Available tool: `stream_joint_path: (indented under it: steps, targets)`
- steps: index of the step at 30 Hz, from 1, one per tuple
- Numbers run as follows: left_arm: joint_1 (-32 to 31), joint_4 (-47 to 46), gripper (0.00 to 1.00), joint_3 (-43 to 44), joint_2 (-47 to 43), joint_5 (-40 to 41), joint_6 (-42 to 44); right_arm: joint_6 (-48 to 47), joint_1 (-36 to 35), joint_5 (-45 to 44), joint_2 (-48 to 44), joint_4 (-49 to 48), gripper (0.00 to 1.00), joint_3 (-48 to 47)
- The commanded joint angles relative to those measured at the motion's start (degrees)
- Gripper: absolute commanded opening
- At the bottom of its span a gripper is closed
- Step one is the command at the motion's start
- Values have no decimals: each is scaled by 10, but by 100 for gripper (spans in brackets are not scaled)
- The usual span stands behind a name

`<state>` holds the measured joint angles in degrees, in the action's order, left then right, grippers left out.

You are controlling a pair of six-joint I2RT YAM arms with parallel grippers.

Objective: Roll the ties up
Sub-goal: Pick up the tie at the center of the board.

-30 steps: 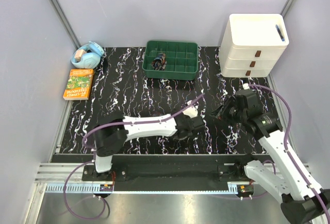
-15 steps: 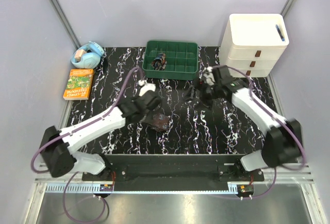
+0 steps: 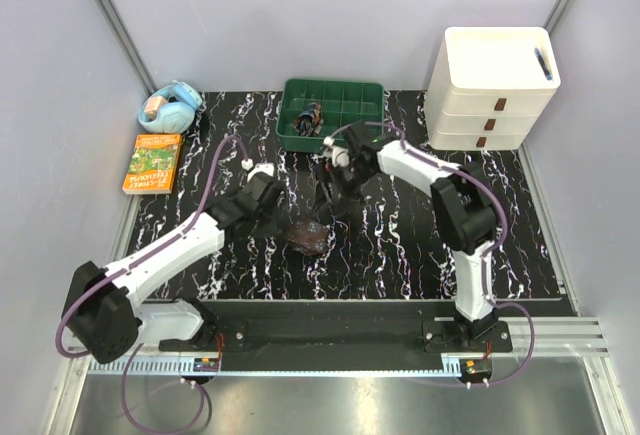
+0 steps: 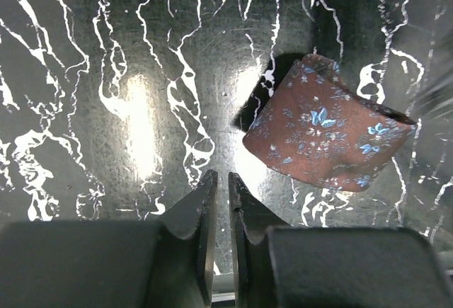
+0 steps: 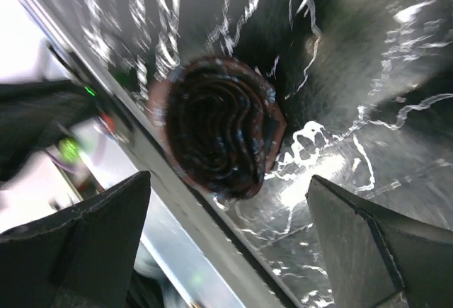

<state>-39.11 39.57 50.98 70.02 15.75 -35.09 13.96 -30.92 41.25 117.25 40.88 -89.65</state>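
Rolled tie (image 3: 307, 237): a compact roll of dark brown-red cloth with a fine pale-blue floral print. It lies on the tabletop (image 3: 420, 245) between the two grippers, and neither touches it.
Roll, end-on: the right wrist view shows tight concentric spiral layers.
Roll, side-on: the left wrist view shows the outer wrap as a blunt wedge outline with a soft woven face.
Second tie (image 3: 310, 118): a small dark roll in a left-hand compartment of the green tray (image 3: 335, 145), a rigid gridded plastic tray.
Tabletop surface: glossy black with white marble-like veins and bright light reflections.
Left arm (image 3: 170, 250): stretched low and diagonally from its near-left base toward the table centre.
Left gripper (image 4: 220, 180): the fingers (image 4: 198, 209) are almost together with only a thin slit between them, and nothing is in it. The roll lies just beyond the tips, to their right.
Right arm (image 3: 420, 165): upright from its base and folded at the elbow, with the forearm reaching left toward the tray's front wall.
Right gripper (image 5: 228, 184): the dark, matte, angular fingers (image 5: 92, 237) are spread wide. The roll sits framed between them without contact.
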Motion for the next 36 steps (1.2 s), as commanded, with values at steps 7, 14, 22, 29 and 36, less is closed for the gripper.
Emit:
stream_joint_path:
  steps: [7,14,22,29,36]
  targets:
    - [19,-118,11,-54,-47,-116,13,-178,-27,37,30,35,99,-5]
    - [19,-142,10,-53,-42,-142,2,-183,-36,84,42,-22,99,11]
    - [18,-148,9,-76,-50,-149,-2,-155,-41,59,51,-67,100,3]
    - [19,-151,9,-86,-59,-150,-4,-118,-57,-7,81,-105,100,3]
    - [19,-150,9,-98,-75,-150,-3,-89,-82,-60,102,-127,98,18]
